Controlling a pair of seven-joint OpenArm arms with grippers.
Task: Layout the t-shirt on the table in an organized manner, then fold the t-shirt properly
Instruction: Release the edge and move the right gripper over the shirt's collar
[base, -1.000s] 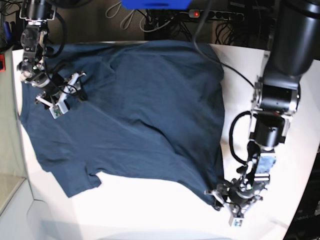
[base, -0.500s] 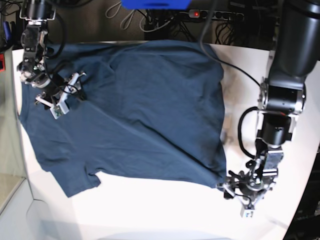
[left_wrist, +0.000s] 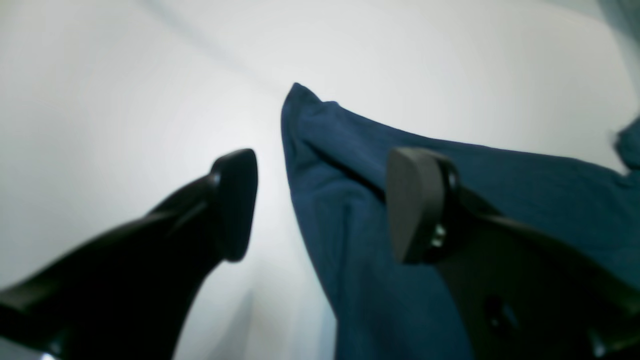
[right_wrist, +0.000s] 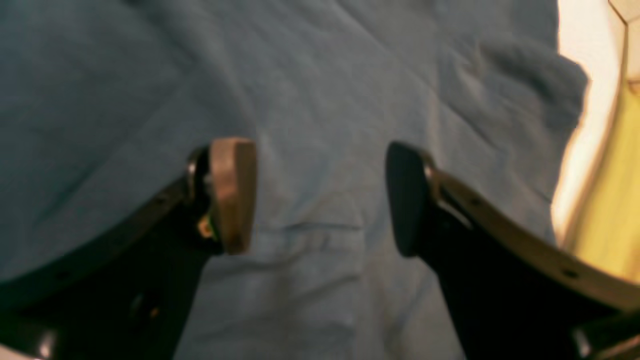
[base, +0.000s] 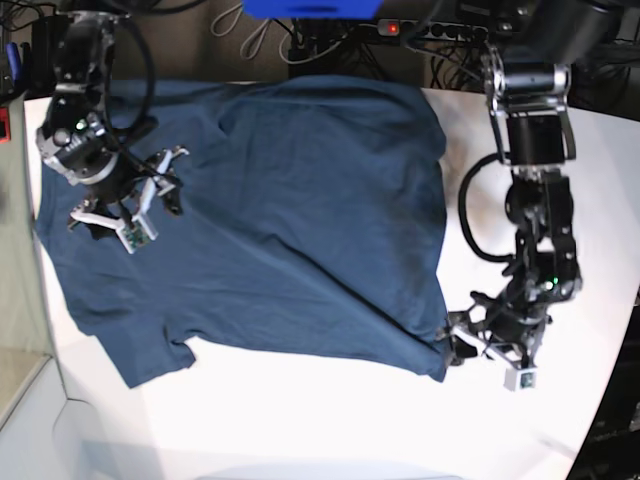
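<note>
The t-shirt (base: 270, 220) is spread flat over the middle and far part of the table (base: 330, 420), its dark navy cloth reaching from the far edge down to a slanted hem. In the base view a short sleeve (base: 150, 360) is seen jutting out at the near left, and a low crease (base: 330, 290) is drawn diagonally across the body toward the near right corner. That corner (base: 435, 362) is laid on the white top just beside the left gripper (base: 487, 350).

The left gripper is held over the table at the shirt's corner. In the left wrist view its two dark fingers (left_wrist: 235, 200) are parted, with nothing clamped between them; the shirt's pointed edge (left_wrist: 300, 100) is seen lying on the table between and beyond them, one finger over bare white surface and the other over the cloth. Whether either fingertip is touching the fabric cannot be told.

The right gripper (base: 128, 205) is positioned over the shirt's left part, near the shoulder area. In the right wrist view its fingers (right_wrist: 232, 195) are spread wide apart above wrinkled blue cloth (right_wrist: 320, 150), and no fabric is pinched between them. A strip of pale table and a yellowish surface (right_wrist: 610, 200) are seen at that view's right edge, past the shirt's border.
</note>
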